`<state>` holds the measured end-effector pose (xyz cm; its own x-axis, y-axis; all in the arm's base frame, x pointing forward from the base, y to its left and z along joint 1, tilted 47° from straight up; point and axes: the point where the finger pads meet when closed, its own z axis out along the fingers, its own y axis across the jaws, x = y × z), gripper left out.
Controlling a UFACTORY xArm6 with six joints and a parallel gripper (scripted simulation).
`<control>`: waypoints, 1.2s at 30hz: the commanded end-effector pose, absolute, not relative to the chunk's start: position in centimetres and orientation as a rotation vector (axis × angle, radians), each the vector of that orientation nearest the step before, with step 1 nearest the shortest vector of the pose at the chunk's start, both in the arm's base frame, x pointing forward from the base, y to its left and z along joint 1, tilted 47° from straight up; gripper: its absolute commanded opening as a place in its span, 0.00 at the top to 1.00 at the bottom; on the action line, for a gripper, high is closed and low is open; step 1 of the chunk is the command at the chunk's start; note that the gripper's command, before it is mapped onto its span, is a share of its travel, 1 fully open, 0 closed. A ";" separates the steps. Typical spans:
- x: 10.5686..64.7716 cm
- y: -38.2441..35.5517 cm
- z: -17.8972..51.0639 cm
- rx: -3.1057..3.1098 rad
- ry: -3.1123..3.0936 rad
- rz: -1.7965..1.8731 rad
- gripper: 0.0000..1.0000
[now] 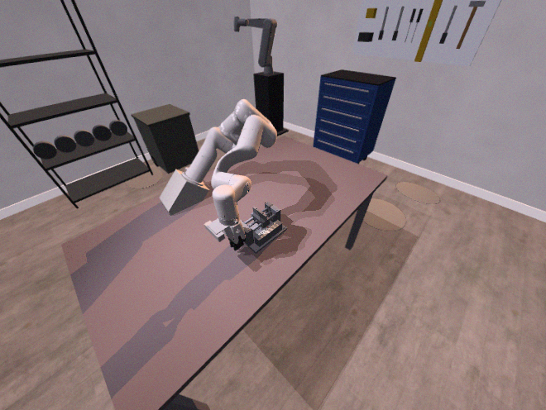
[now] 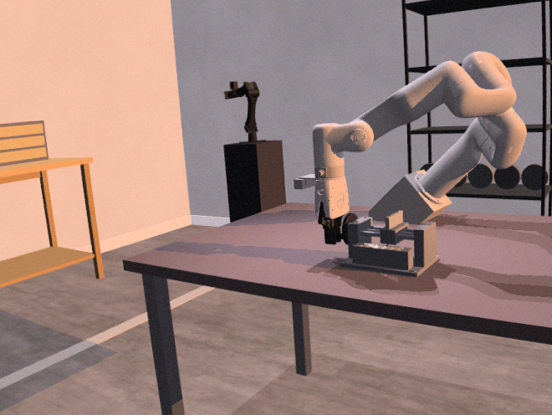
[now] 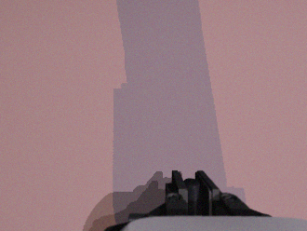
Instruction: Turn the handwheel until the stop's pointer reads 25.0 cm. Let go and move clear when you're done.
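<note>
A small grey stop fixture [image 1: 264, 226] [image 2: 388, 256] stands on the brown table [image 1: 176, 286] [image 2: 245, 258] [image 3: 56, 93]. Its dark handwheel [image 2: 346, 229] sits on the end nearest the arm. The stop block [image 2: 393, 220] rides on the rails above a pale scale strip [image 2: 379, 245] [image 1: 265, 231]; I cannot read the pointer. My gripper [image 1: 236, 242] [image 2: 330, 236] [image 3: 186, 185] points straight down at the handwheel's outer face and is shut on the handwheel's handle, which shows as a dark piece between the fingers in the wrist view.
The arm's wedge base [image 1: 183, 192] [image 2: 408, 201] stands on the table behind the fixture. Off the table are a blue drawer cabinet [image 1: 351, 114], a black shelf rack [image 1: 66, 145], a second arm on a black pedestal [image 1: 268, 94] [image 2: 254, 178] and a wooden bench [image 2: 44, 165].
</note>
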<state>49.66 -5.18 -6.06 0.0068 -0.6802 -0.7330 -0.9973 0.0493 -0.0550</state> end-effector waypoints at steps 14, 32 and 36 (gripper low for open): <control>48.6 -8.1 -3.4 -1.690 1.734 0.678 0.94; 46.1 -8.2 -3.3 -1.690 1.734 0.678 0.94; 45.6 -8.0 -3.5 -1.690 1.734 0.678 0.94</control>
